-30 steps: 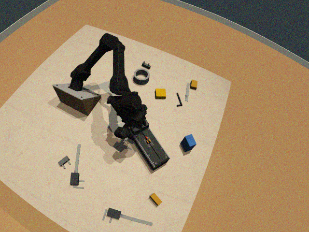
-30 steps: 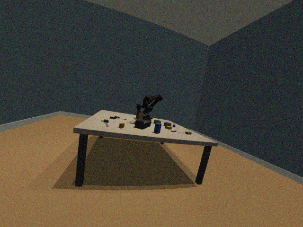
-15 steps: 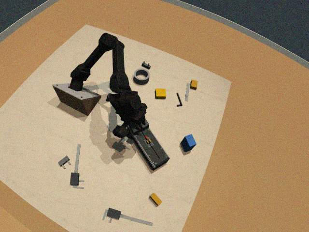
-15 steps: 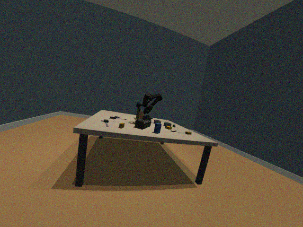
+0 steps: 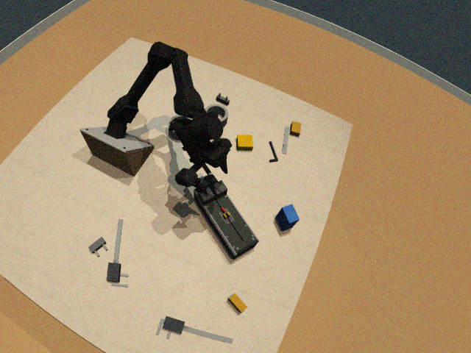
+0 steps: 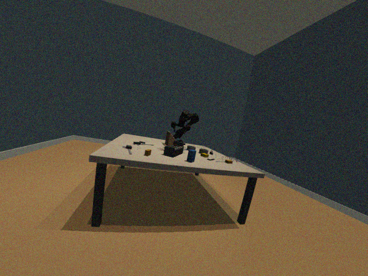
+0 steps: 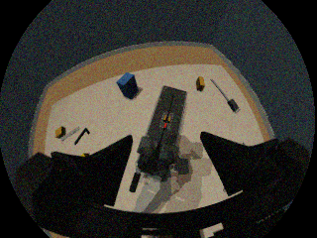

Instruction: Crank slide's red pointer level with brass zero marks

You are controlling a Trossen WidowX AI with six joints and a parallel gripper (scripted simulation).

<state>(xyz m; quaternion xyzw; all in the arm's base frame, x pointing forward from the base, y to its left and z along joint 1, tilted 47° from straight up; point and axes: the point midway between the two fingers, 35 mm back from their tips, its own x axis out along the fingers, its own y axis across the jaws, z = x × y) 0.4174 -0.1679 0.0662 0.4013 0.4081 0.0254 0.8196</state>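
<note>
The machine is a long dark box [image 5: 236, 235] [image 6: 173, 150] [image 7: 174, 95] with a slot along its top. The slide's red pointer [image 5: 223, 209] [image 7: 164, 125] sits a little to the crank-end side of the two brass zero marks [image 5: 227, 214] [image 7: 166, 118], not level with them. Dark blocks [image 5: 218, 189] stand at the crank end. A dark upright piece that looks like the crank handle [image 7: 135, 181] shows in the wrist view near the left finger; the crank arm is hard to make out. My gripper [image 5: 207, 173] [image 7: 167, 137] is open and empty above the crank end.
A blue block [image 5: 288, 217] [image 6: 191, 155] [image 7: 128, 85] stands beside the machine. Yellow blocks [image 5: 244, 142] [image 5: 238, 303], a black hex key [image 5: 274, 154], grey rings [image 5: 226, 114] and calipers [image 5: 114, 271] [image 5: 174, 325] lie around on the table.
</note>
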